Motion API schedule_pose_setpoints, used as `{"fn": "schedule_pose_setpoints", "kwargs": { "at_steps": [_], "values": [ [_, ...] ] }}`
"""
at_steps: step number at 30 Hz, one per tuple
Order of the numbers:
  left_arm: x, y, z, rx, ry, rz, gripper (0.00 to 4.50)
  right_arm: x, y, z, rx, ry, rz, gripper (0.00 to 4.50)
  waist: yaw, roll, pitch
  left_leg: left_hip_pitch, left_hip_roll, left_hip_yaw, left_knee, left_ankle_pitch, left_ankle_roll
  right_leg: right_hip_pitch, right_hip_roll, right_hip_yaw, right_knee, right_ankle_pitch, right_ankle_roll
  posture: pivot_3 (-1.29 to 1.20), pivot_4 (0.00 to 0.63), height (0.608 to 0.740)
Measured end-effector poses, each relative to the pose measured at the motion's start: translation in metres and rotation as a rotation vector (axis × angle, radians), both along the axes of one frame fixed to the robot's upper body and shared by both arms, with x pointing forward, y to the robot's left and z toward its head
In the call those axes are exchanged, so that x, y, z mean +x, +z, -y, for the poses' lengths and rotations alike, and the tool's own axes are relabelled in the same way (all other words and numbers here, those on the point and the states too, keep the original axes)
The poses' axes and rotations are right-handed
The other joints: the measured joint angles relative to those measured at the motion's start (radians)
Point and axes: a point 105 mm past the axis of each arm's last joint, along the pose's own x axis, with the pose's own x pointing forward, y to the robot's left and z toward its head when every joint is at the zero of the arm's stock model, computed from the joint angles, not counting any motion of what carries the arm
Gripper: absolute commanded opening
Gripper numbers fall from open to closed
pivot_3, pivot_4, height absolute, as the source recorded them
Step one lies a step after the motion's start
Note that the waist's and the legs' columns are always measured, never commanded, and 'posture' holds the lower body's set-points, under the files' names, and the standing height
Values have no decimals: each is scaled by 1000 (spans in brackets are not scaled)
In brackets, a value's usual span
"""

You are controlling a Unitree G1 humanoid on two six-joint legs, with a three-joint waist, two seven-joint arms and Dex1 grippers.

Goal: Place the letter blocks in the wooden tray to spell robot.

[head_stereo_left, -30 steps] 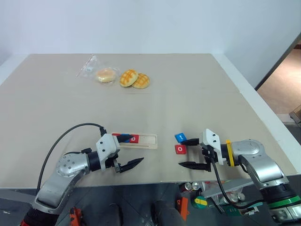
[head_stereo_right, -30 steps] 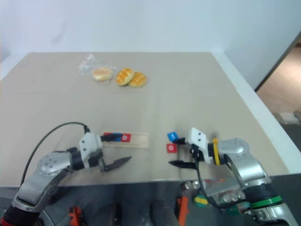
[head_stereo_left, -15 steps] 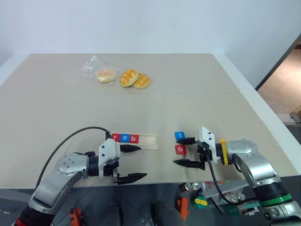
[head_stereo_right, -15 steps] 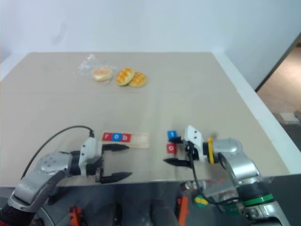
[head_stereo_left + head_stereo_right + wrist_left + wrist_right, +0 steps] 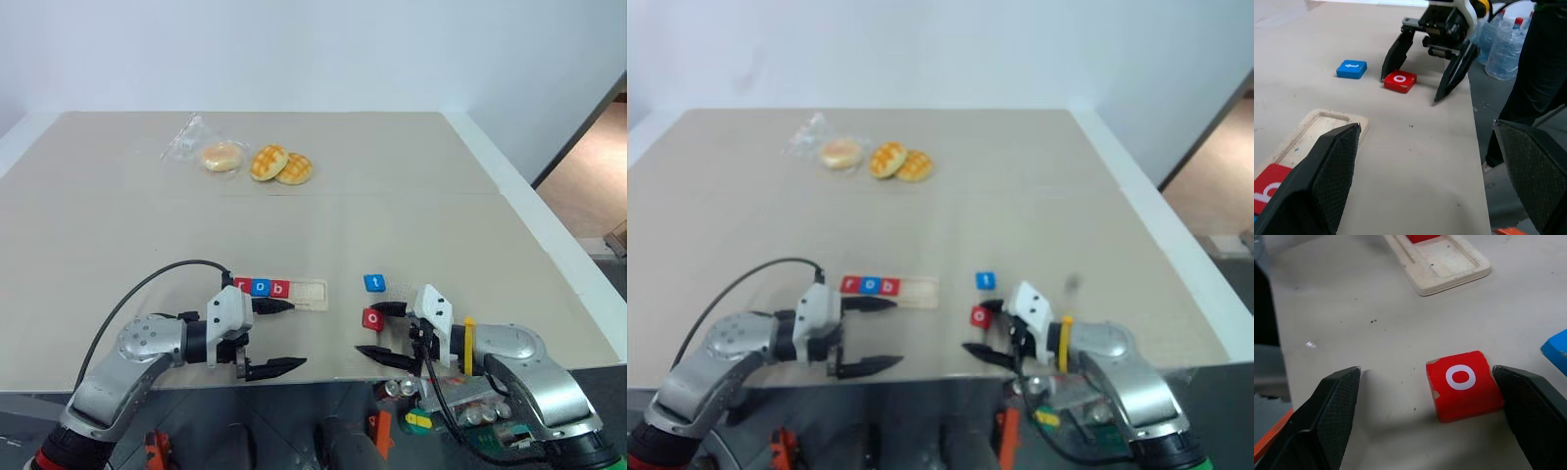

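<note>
The wooden tray point(image 5: 308, 294) lies near the table's front edge. Its left part holds three letter blocks: a red r point(image 5: 242, 286), a blue o point(image 5: 260, 288) and a red b point(image 5: 280, 290); its right part is bare. A blue t point(image 5: 374, 283) and a red o point(image 5: 372, 318) lie loose on the table to the right. My left gripper point(image 5: 283, 336) is open just in front of the tray, with nothing in it. My right gripper point(image 5: 367, 330) is open, and the red o point(image 5: 1464, 391) sits between its fingers, close against one finger point(image 5: 1533, 416).
Two golden buns point(image 5: 279, 164) and a bun in a clear bag point(image 5: 217, 155) lie far back on the table. Both grippers hang near the table's front edge point(image 5: 323, 377). Water bottles point(image 5: 1503, 46) stand below that edge on the right.
My left gripper drew back off the tray, uncovering r, o, b. My right gripper pulled back toward the front edge, and its fingers now stand on either side of the red o.
</note>
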Motion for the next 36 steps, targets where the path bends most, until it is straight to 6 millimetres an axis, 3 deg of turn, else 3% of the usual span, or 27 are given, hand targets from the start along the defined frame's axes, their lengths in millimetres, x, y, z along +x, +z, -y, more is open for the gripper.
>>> {"fn": "schedule_pose_setpoints", "kwargs": {
  "at_steps": [3, 4, 6, 12, 13, 18, 22, 24, 26, 29, 36],
  "values": [
    [0, 0, 0, -1, 0, -3, 4500, -3, -1, -4, 4, -50, 8, 4218, 0, 0, 0, 0, 0, 0, 0, 0, 0, 0, 0, 0, 0, 0, 0, 0, 150, 740],
    [0, 0, 0, -1, -3, -4, 4500, -5, -1, -5, 7, -76, 8, 3826, 0, 0, 0, 0, 0, 0, 0, 0, 0, 0, -1, 0, 0, 0, 0, 0, 150, 740],
    [-1, 0, 0, -1, -5, -5, 4500, -6, -1, -7, 8, -92, 5, 3602, 0, 0, 0, 0, 0, 0, 0, 0, 0, 0, 0, 0, 0, 0, 0, 0, 150, 740],
    [-1, -1, 0, 3, -8, -6, 4500, -10, -2, -6, 11, -248, 6, 1412, 2, 0, 0, 0, 0, -1, -1, 0, -1, 0, -1, 0, 0, -2, -1, 0, 150, 740],
    [-1, -1, 0, 3, -8, -5, 4500, -11, -2, -6, 9, -257, 6, 1213, 2, 0, 0, 0, 0, -1, -1, 0, -1, 0, -1, 0, 0, -2, 0, 0, 150, 740],
    [0, -1, 0, 2, 1, -4, 4500, -18, -1, -8, -2, -311, 16, 1206, 2, 0, 0, 0, 0, -1, -1, -1, -1, 0, -2, 0, 0, -3, 0, 0, 150, 740],
    [6, 0, 0, -19, 50, 0, 4500, -12, 4, -14, 25, -315, 23, 1206, -1, -1, 0, 0, 0, -1, -1, -1, -1, -1, -2, 2, 0, -3, 0, 0, 150, 740],
    [17, 1, -4, -50, 140, 6, 4500, 7, 25, -30, 64, -226, 69, 1206, -8, -1, 1, 2, 0, 1, 0, 0, -1, -1, -1, 3, 0, 0, -1, 0, 150, 740],
    [32, 3, -12, -79, 254, 21, 4500, 34, 61, -55, 86, -78, 163, 1206, -14, -2, 4, 2, -1, 0, 1, 1, 2, -1, 0, 4, -1, 4, 0, 0, 150, 740],
    [41, 3, -21, -86, 348, 30, 4500, 48, 79, -78, 81, 70, 201, 1206, -9, -4, 3, 2, 0, -1, -1, 2, 3, 0, 1, 1, -1, 4, -1, 0, 150, 740],
    [48, -2, -27, -96, 450, 19, 4500, 57, 45, -90, -28, 278, 110, 1206, 8, -4, 3, -6, -1, -2, -2, -7, 1, -5, -1, 0, -1, -2, 4, 0, 150, 740]
  ]
}}
